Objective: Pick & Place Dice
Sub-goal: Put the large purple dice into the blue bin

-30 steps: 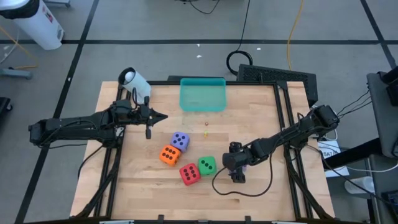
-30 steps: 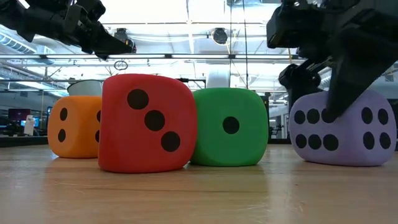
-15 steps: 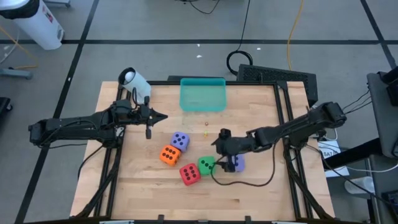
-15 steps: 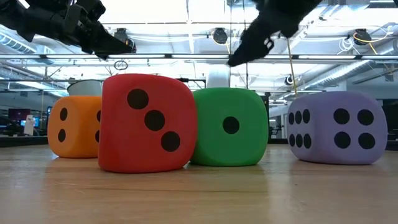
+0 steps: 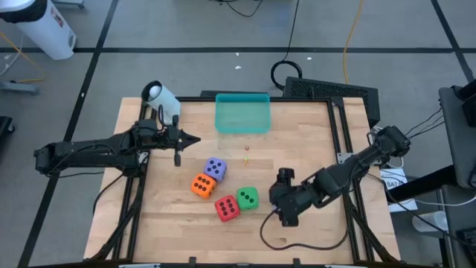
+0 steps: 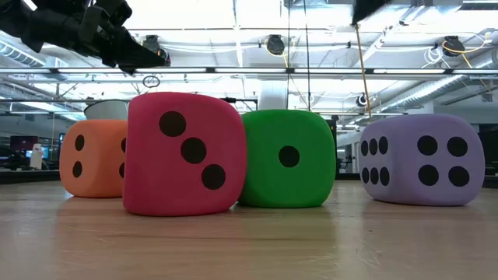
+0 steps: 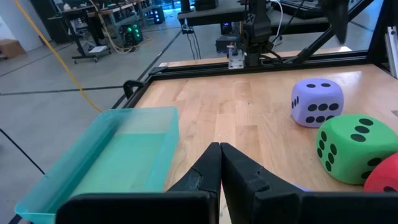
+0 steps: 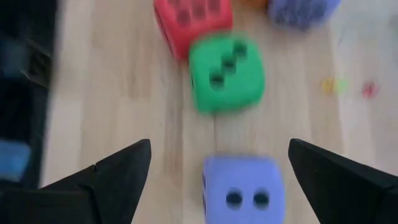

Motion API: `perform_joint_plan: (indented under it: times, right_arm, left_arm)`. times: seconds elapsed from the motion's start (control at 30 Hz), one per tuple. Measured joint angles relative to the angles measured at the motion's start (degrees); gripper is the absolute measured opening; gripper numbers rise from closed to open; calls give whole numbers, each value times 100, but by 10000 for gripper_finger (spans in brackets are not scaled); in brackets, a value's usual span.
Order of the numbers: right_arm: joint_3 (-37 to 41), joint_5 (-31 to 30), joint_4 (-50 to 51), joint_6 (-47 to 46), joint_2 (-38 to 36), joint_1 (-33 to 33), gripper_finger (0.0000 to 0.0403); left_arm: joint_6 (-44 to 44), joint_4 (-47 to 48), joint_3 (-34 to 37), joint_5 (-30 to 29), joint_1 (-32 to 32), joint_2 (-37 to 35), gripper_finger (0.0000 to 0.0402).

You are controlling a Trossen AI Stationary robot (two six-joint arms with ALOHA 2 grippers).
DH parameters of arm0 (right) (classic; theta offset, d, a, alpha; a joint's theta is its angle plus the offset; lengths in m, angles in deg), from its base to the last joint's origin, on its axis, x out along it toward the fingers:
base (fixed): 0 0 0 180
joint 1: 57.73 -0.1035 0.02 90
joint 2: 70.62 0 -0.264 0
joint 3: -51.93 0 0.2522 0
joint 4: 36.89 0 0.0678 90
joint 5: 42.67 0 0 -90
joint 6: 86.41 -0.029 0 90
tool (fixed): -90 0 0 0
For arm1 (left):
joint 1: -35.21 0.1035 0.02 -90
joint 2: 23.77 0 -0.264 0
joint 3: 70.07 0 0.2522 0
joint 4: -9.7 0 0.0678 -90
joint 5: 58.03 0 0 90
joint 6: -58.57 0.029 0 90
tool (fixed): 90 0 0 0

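left hand (image 7: 219, 163) pressed together | right hand (image 8: 217, 168) spread above purple die (image 8: 244, 188)

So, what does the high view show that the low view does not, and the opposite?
Only the high view shows the teal tray and a purple die next to the orange die. Only the low view shows another purple die, apart from the green die. Both show the orange, green and red die.
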Motion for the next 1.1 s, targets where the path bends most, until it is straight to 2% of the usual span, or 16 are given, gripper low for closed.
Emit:
perform_joint_plan:
  times: [0.23,0.43,0.53,0.83,1.1]
  right_arm:
    - [13,825,873,-229,586,253,368]
    - [14,1161,1016,-100,721,683,384]
    - [26,1195,1020,-4,714,810,397]
    - [665,1387,967,-43,715,894,396]
    - [1275,1483,403,-83,716,870,399]
  left_arm:
    - [-26,7,0,2,-2,0,21]
    - [2,33,0,1,-1,0,21]
    - [18,33,0,1,-2,0,21]
    - [22,55,0,2,-1,-2,21]
    - [24,52,0,0,0,-1,21]
